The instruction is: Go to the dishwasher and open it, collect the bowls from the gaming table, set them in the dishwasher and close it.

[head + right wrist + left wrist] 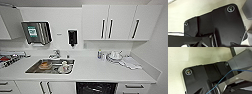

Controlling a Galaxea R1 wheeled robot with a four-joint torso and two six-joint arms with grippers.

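The dishwasher (96, 88) sits under the white counter, right of the sink, at the lower edge of the head view. Its front reads as a dark rectangle with faint glints of racks inside. The bowls and the gaming table are out of view. In both wrist views the robot's dark plate hangs over a pale floor (179, 58).
A steel sink (51, 66) with a tap holds an orange item and a white cup. Dishes and a cloth (130, 62) lie on the counter's right. White wall cabinets (120, 22), a paper dispenser (37, 32) and a soap dispenser (72, 37) hang above. A side wall closes the right.
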